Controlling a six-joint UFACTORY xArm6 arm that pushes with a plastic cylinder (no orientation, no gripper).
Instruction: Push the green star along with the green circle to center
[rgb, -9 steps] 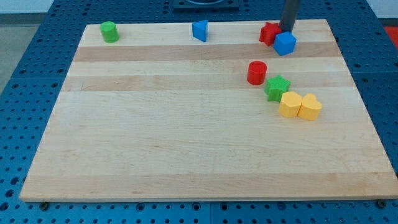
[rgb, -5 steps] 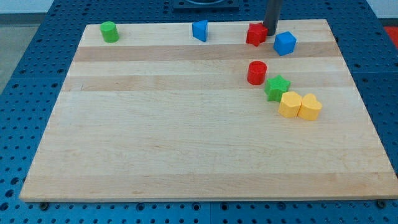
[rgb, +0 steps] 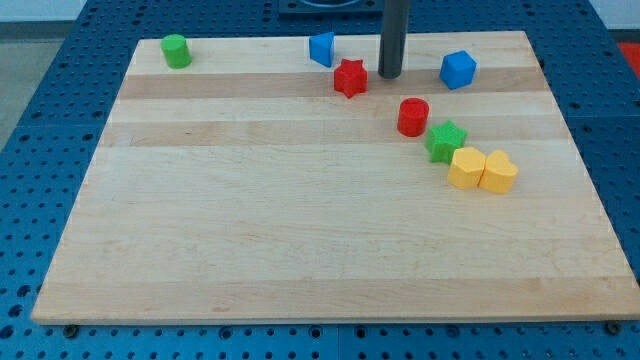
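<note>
Rod tip near the counter's top edge, well apart from both green blocks.

Camera view: my tip (a bare rod, no fingers, holding nothing) rests just right of the red star. The green star sits toward the counter's right edge, touching a yellow block and near the red cylinder. The green circle sits in the top-left corner.
</note>
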